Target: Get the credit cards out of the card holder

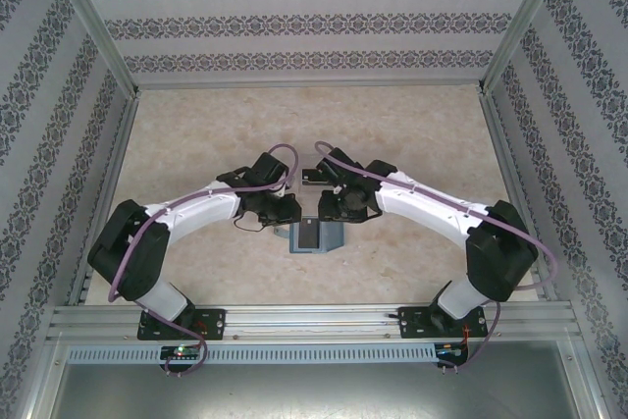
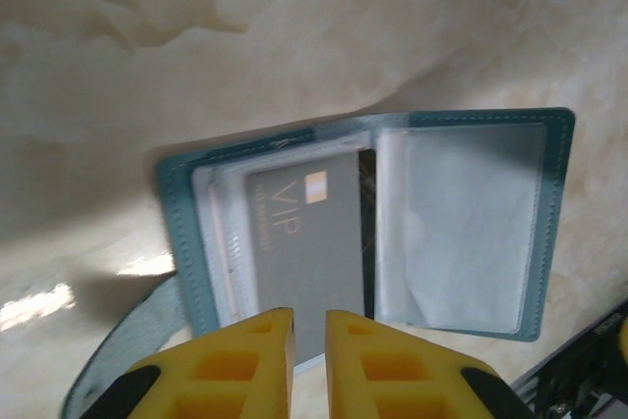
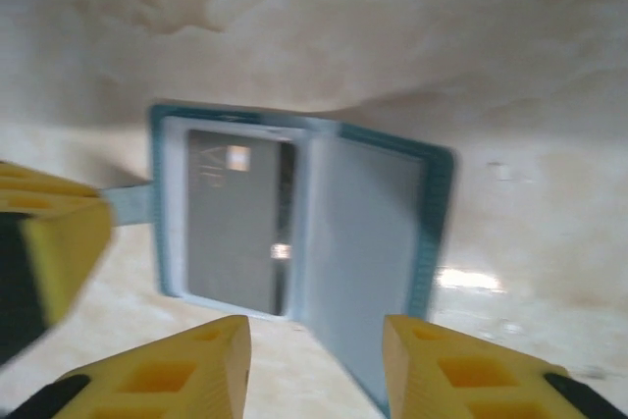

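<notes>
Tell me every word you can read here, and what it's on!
"VIP": on the grey card in the holder, left wrist view.
Small print beside "VIP" on the card: too small to read.
Marks on the card in the right wrist view: too blurred to read.
Top view: nothing on the card or holder can be read.

One card holder [image 2: 461,233] — more than one credit card [image 2: 304,262]

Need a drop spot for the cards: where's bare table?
Crowded: the middle, where the left claw and right claw meet over the card holder. Bare: the far part of the table, from behind the tray with the dark card to the back wall, and the near strip between holder and front rail.
</notes>
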Motion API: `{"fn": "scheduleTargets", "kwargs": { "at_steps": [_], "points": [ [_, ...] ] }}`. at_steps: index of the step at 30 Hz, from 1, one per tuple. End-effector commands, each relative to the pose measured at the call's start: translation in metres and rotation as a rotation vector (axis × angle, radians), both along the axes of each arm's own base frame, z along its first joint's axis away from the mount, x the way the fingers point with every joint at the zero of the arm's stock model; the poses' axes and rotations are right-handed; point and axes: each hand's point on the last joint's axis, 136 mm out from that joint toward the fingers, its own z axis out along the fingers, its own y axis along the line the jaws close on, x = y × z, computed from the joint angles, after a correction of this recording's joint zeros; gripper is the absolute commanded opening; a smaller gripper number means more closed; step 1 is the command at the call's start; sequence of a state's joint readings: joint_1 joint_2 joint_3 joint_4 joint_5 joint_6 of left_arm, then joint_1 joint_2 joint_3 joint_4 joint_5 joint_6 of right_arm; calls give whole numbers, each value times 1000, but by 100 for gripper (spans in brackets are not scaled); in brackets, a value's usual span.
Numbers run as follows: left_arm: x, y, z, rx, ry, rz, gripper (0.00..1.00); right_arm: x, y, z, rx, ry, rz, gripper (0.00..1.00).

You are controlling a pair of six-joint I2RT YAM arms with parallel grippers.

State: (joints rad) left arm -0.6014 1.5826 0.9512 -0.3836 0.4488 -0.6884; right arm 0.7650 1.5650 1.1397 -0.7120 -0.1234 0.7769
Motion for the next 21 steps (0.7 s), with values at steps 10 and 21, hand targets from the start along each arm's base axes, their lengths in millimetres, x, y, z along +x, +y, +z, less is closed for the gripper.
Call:
{"fn": "scheduleTargets", "kwargs": {
  "at_steps": [10,21],
  "points": [
    [-10,-13,-33,-34,75,2,11,8,53,-41,303,146,-45,28],
    [-15,-2,-52,45,104,-5,10,7,42,-81,256,193,-65,27]
  ]
}}
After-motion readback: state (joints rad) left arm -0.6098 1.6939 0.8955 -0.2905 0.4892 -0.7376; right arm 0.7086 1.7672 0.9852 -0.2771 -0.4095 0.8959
